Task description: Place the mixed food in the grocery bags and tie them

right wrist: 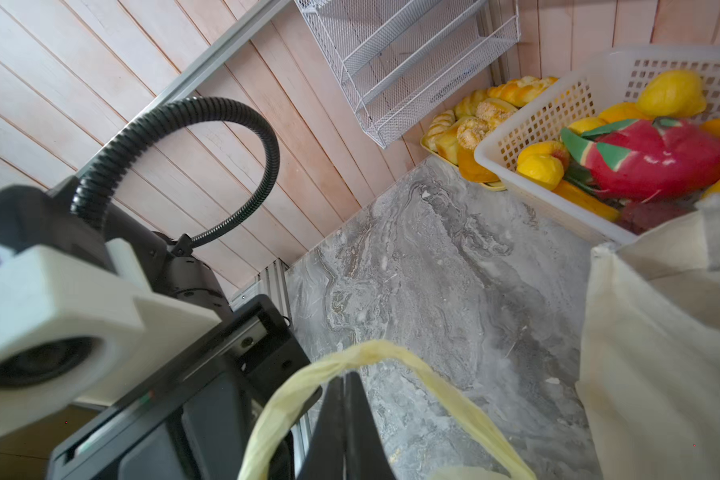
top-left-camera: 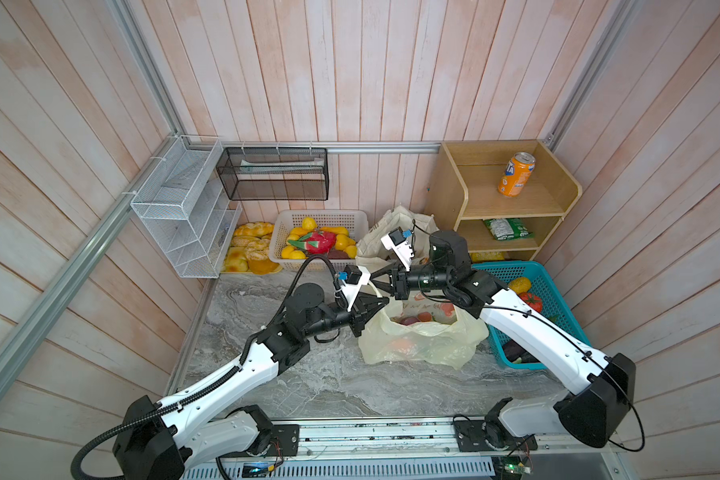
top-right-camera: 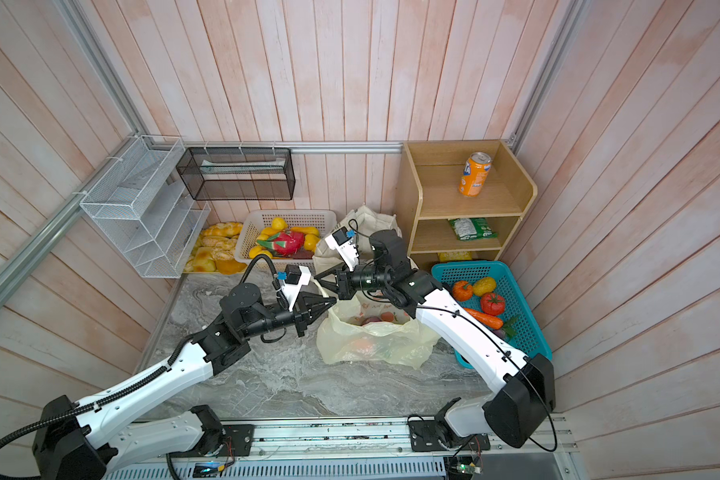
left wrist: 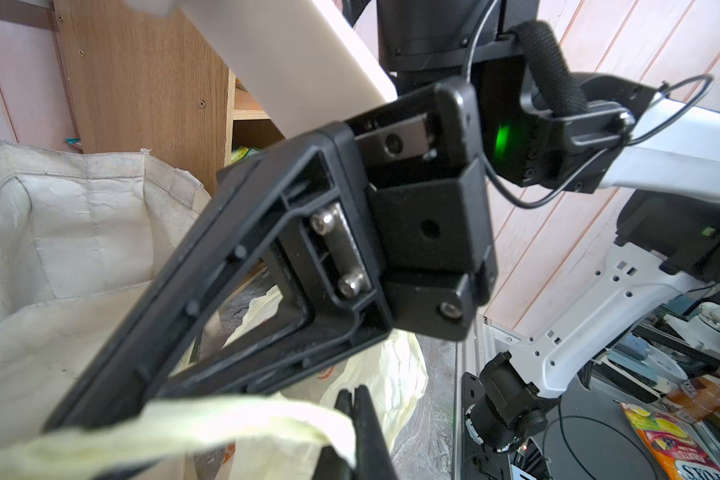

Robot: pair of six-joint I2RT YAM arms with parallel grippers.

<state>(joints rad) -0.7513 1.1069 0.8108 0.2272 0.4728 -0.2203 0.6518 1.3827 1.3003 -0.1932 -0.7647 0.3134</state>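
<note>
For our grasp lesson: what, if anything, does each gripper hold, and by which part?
Both hold the pale-yellow plastic bag: the left gripper pinches a handle strip, the right gripper a handle loop.

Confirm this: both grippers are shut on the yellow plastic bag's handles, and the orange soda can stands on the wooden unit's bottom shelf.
Not the bottom shelf: the orange soda can stands on the top shelf of the wooden unit, seen in both top views. The rest holds: left gripper and right gripper are shut on the handles of the yellow plastic bag.
</note>
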